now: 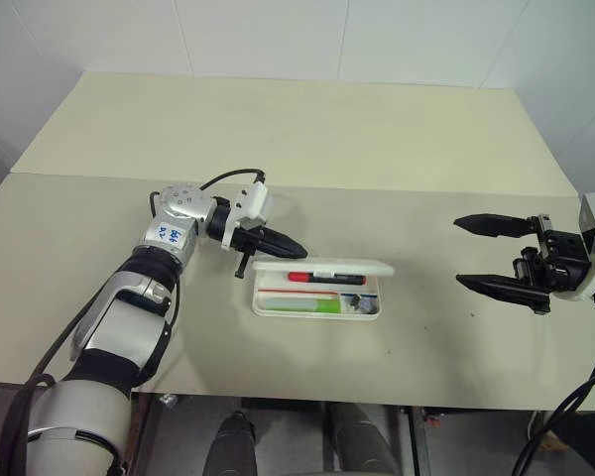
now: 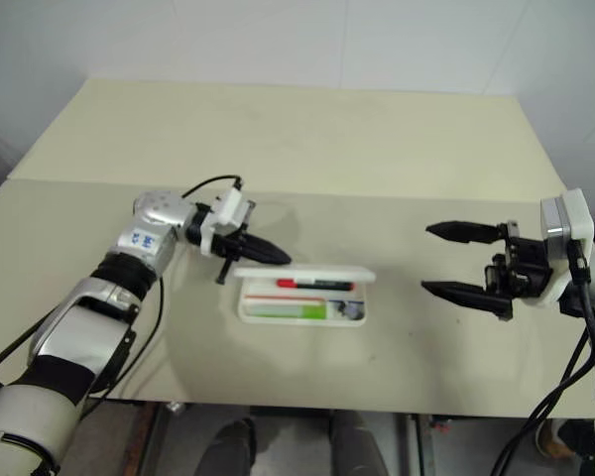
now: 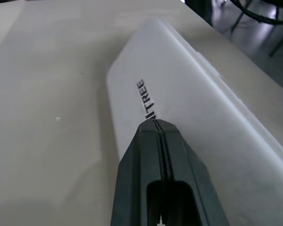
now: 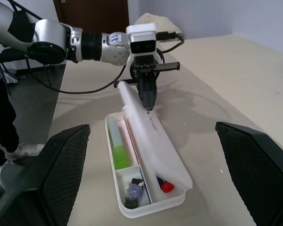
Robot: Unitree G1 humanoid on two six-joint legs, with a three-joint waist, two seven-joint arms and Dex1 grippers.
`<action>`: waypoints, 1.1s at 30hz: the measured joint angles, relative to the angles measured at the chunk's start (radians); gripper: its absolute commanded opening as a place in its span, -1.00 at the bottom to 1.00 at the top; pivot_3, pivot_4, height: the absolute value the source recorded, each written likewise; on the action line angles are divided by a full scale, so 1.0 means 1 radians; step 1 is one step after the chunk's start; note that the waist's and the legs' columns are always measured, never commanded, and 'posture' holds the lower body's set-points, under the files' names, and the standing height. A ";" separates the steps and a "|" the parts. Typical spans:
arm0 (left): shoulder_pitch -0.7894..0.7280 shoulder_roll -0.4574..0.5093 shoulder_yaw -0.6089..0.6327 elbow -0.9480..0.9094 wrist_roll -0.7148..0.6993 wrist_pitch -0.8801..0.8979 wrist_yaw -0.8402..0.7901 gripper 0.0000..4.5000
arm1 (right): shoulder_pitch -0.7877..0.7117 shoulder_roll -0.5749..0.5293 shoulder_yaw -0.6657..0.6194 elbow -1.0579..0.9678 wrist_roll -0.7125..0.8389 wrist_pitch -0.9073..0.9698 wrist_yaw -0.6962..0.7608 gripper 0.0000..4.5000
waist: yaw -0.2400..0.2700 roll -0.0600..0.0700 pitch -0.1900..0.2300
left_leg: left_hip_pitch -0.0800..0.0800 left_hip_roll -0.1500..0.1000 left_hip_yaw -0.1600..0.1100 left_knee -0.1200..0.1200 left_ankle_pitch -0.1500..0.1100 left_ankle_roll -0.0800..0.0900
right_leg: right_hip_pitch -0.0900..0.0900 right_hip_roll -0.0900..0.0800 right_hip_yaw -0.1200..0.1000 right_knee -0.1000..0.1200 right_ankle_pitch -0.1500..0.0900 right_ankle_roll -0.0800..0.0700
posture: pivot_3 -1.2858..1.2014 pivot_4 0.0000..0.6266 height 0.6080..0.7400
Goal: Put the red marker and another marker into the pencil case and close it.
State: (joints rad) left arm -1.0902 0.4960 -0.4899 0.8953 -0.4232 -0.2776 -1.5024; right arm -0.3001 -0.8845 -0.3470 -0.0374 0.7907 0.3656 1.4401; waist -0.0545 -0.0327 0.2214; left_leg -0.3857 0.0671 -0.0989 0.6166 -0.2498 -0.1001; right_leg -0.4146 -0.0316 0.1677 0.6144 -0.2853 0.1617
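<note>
Head view: left pincer (image 1: 296, 245) at pencil case (image 1: 317, 308) lid edge

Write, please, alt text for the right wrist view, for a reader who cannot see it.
The left gripper, shut, rests its tip on the half-raised lid of the white pencil case on a beige table. Inside lie the green highlighter, the red marker under the lid, and a small dark lump. The right gripper's open fingers frame the view.
</note>
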 measured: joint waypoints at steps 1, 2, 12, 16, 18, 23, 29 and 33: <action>0.000 0.005 -0.021 -0.006 -0.002 -0.017 0.000 -0.99 | 0.001 0.002 0.000 0.000 -0.001 -0.002 0.000 1.00 | 0.000 0.000 0.000 | 0.000 0.000 0.000 0.000 0.000 0.000 | 0.000 0.000 0.000 0.000 0.000 0.000 | 0.03 -0.52 1.00; 0.001 0.009 -0.043 -0.012 -0.002 -0.035 0.000 -0.99 | 0.002 0.003 0.000 0.000 -0.002 -0.004 0.000 1.00 | 0.000 0.000 0.000 | 0.000 0.000 0.000 0.000 0.000 0.000 | 0.000 0.000 0.000 0.000 0.000 0.000 | 0.03 -0.52 1.00; -0.003 0.012 -0.181 0.020 0.046 -0.291 0.000 -0.99 | 0.021 0.045 0.005 -0.021 -0.002 -0.014 -0.016 1.00 | 0.000 0.000 0.000 | 0.000 0.000 0.000 0.000 0.000 0.000 | 0.000 0.000 0.000 0.000 0.000 -0.001 | 0.03 -0.52 1.00; -0.029 -0.007 -0.196 0.061 0.069 -0.388 0.000 -0.99 | 0.021 0.059 0.020 -0.022 -0.004 -0.014 -0.027 1.00 | 0.001 0.000 0.000 | 0.000 0.000 0.000 0.003 0.000 0.000 | 0.001 0.000 0.001 0.000 -0.002 -0.003 | 0.03 -0.52 1.00; -0.033 -0.014 -0.193 0.079 0.073 -0.415 0.000 -0.99 | 0.020 0.059 0.023 -0.022 -0.006 -0.015 -0.029 1.00 | 0.001 0.000 0.000 | 0.000 0.000 0.000 0.005 0.000 0.000 | 0.002 0.000 0.001 0.000 -0.005 -0.010 | 0.03 -0.52 1.00; -0.023 -0.024 -0.161 0.095 0.032 -0.367 0.000 -0.99 | 0.019 0.062 0.025 -0.025 -0.005 -0.015 -0.028 1.00 | 0.000 0.000 0.000 | -0.001 0.000 0.000 0.009 0.000 0.000 | 0.002 0.000 0.001 0.000 -0.005 -0.010 | 0.03 -0.52 1.00; 0.026 -0.021 0.023 0.021 -0.159 -0.185 0.000 -0.81 | 0.053 0.072 0.026 -0.083 0.011 -0.007 -0.027 1.00 | 0.000 0.000 0.000 | -0.001 0.000 0.000 0.010 0.000 0.001 | 0.002 0.000 0.001 0.003 -0.004 -0.006 | 0.03 -0.52 1.00; 0.080 0.035 0.126 -0.060 -0.210 -0.073 0.000 -0.31 | 0.059 0.077 0.027 -0.095 0.013 -0.001 -0.031 1.00 | -0.007 0.000 0.000 | 0.001 0.000 0.000 0.009 -0.001 0.001 | 0.002 0.000 0.001 0.005 -0.003 -0.003 | 0.03 -0.52 1.00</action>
State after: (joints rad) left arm -1.0104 0.5307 -0.3642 0.8355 -0.6329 -0.3506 -1.5025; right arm -0.2407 -0.8072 -0.3198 -0.1324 0.8034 0.3649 1.4088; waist -0.0615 -0.0328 0.2214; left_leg -0.3846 0.0670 -0.0987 0.6258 -0.2503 -0.0992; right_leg -0.4125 -0.0314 0.1686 0.6197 -0.2881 0.1587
